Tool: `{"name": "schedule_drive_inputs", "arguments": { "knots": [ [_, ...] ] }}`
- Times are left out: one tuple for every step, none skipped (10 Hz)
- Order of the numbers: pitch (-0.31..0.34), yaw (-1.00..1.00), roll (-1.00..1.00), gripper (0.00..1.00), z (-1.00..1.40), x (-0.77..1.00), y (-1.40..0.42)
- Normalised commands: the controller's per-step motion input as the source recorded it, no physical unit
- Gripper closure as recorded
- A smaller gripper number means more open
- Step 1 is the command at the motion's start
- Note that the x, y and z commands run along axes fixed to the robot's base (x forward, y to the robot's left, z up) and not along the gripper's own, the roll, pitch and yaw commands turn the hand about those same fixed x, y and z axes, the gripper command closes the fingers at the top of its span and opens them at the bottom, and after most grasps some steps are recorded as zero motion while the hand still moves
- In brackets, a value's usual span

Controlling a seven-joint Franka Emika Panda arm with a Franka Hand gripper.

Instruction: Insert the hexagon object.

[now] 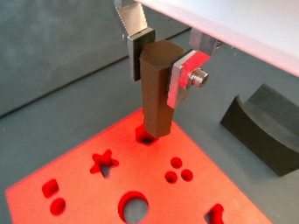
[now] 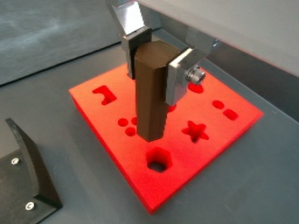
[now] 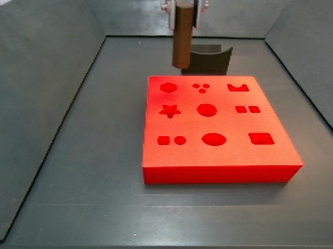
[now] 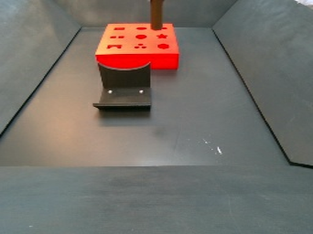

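Our hand [image 2: 158, 59] grips the hexagon object [image 2: 151, 92] upright above the red block [image 2: 222, 131]; we judge its tip must align squarely with the hexagonal hole [image 2: 158, 160] before lowering.

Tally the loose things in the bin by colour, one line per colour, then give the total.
Brown: 1, the peg, upright in the hand above the block.
Red: 1, the block with shaped holes.
Dark grey: 1, the curved holder on the floor beside the block.
Total: 3
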Motion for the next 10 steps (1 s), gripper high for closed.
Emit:
{"name": "schedule_drive_inputs", "arguments": {
  "knots": [
    [-0.243, 0.14, 0.04, 1.00, -0.11, 0.16, -0.04],
    [-0.253, 0.14, 0.02, 1.00, -0.20, 0.00, 0.00],
    [-0.273, 0.29, 0.04, 1.00, -0.39, -0.11, 0.08],
    [-0.223, 0.62, 0.06, 1.00, -0.47, -0.13, 0.00],
    [-0.149, 0.83, 0.16, 1.00, -0.35, -0.21, -0.05],
    [-0.106, 0.86, 0.22, 1.00, -0.22, -0.20, -0.08],
    [-0.050, 0.87, 0.21, 1.00, -0.08, -0.01, -0.04],
    [-0.060, 0.69, 0.23, 1.00, -0.16, 0.00, -0.06],
    [0.000, 0.27, 0.21, 1.00, -0.11, -0.06, -0.14],
    [0.000, 0.00, 0.14, 1.00, -0.14, -0.13, -0.14]
  ]
}}
